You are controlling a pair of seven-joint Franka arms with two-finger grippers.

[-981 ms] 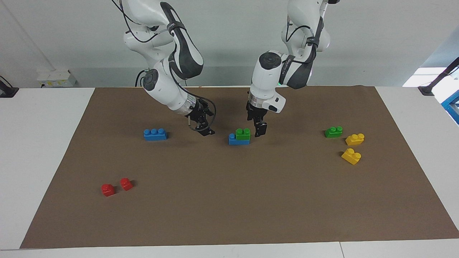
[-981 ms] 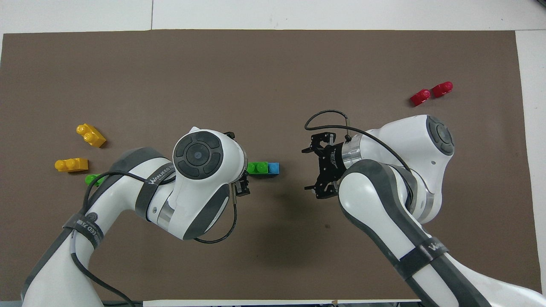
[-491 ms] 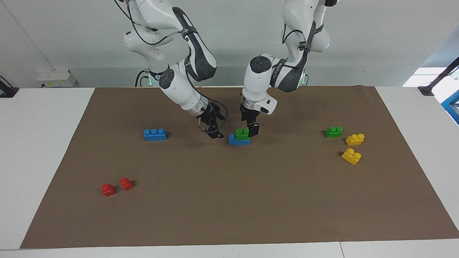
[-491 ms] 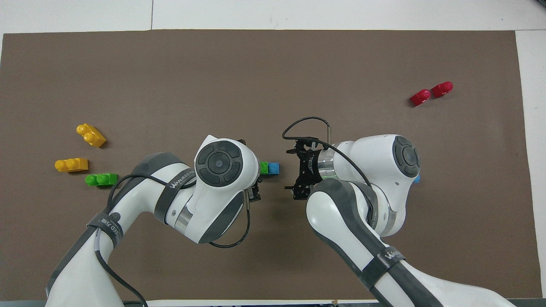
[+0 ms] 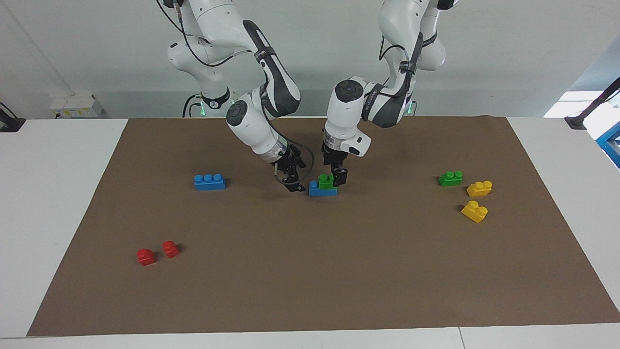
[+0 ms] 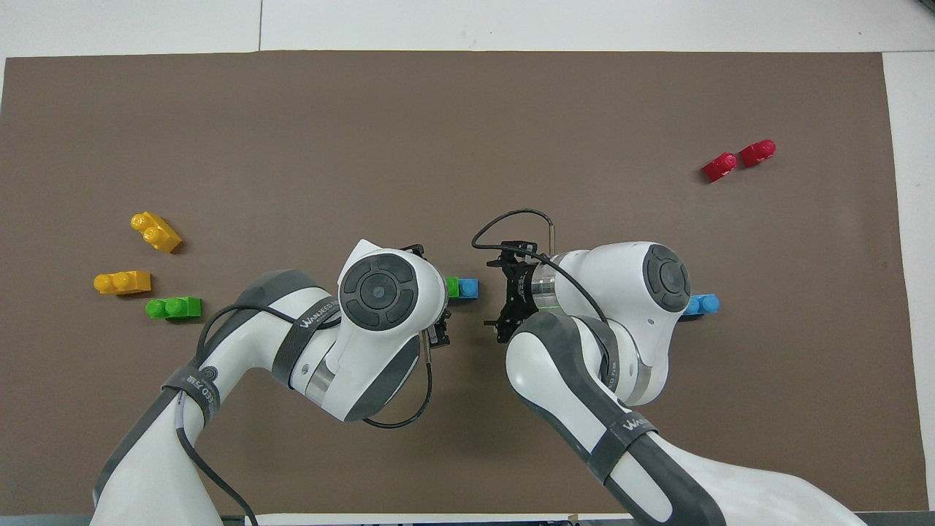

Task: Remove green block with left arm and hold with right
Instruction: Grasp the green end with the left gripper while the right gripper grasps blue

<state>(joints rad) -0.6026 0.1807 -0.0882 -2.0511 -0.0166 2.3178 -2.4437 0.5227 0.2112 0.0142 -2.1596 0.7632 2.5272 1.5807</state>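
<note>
Brown mat [image 5: 310, 271] over a white table [image 5: 58, 194], pale wall at the robots' end; open room around the stack, loose bricks well apart.

Left gripper [image 5: 336, 175] a little above the green block [image 5: 326, 182], fingers spread toward its front and back sides; grip not yet closed, as far as can be seen. Right gripper [image 5: 292, 180] low just beside the blue base brick [image 5: 322, 190], on the right arm's end, jaws spread, holding nothing.

Green block studded onto the blue base brick, mid-mat. Probably light, rigid, smooth plastic; slippery under a shallow pinch, stuck by stud friction. Best taken across its flat side walls, below the studs; base pinned by its long sides.

Second green brick [image 5: 450, 178] beside two yellow bricks [image 5: 478, 188], another blue brick [image 5: 209, 182], two red pieces [image 5: 157, 252].
</note>
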